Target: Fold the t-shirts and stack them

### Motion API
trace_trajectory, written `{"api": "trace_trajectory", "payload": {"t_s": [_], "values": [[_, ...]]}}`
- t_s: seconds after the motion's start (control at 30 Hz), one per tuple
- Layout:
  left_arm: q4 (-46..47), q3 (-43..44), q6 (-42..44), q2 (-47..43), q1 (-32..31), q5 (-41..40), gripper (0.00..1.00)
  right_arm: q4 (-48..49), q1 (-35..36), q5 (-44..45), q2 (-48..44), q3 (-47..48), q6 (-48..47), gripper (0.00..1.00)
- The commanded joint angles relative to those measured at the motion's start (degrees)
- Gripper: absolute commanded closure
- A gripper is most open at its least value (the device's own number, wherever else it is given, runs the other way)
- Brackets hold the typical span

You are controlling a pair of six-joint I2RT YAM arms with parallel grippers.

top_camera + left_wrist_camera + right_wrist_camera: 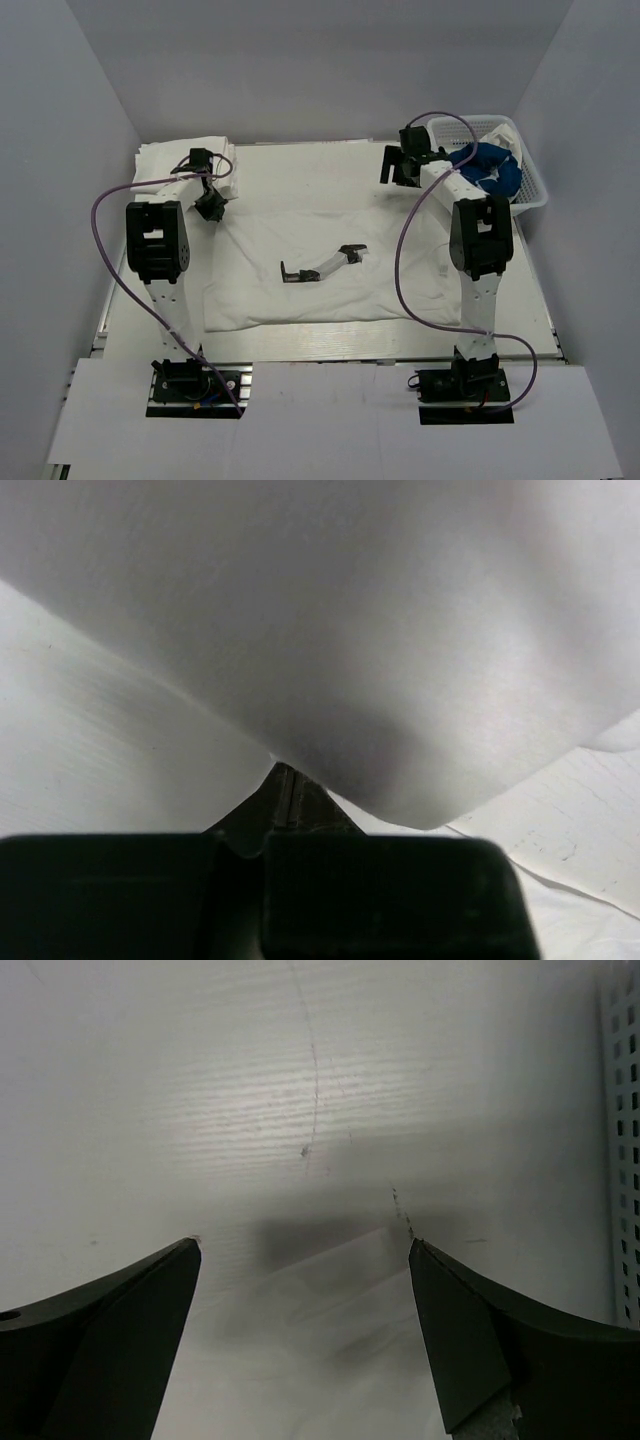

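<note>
Top external shows left gripper [210, 205] low, pinching the white t-shirt [260, 292]; right gripper [397, 166] spread wide, empty.

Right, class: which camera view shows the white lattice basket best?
The top external view: the basket shows nearly whole at the far right, a blue t-shirt inside. The right wrist view catches only a strip of its lattice wall at the frame's right edge. The left wrist view shows none of it.
</note>
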Motion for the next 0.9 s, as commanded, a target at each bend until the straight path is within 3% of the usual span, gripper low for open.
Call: {"api": "trace_trajectory", "payload": {"t_s": [0.0,0.3,0.57,0.67,0.8,0.87], "values": [[0.70,-2.71,1.63,-0.66,0.12,1.61,1.00,-4.52,-0.47,0.39,1.41,0.97,-4.33,0.09],[0.70,-3.33,3.39,-2.33,0.12,1.61,1.00,-7.17,-0.90,-1.72,4.23,-1.23,-10.23,0.14],[0.70,-3.33,3.92,-2.86,0.12,2.67,1.00,-7.43,-1.08,-4.17,9.15,4.73,-9.79,0.13],[0.70,-3.33,3.92,-2.86,0.12,2.67,1.00,-6.99,-1.17,-7.34,10.03,5.71,-9.18,0.34],[0.70,-3.33,4.45,-2.86,0.12,2.67,1.00,-6.90,-1.26,-8.49,9.77,5.54,-10.58,0.73],[0.70,-2.10,4.97,-2.86,0.12,3.28,1.00,-6.99,-1.08,-8.23,9.33,5.53,-11.29,0.79]]}}
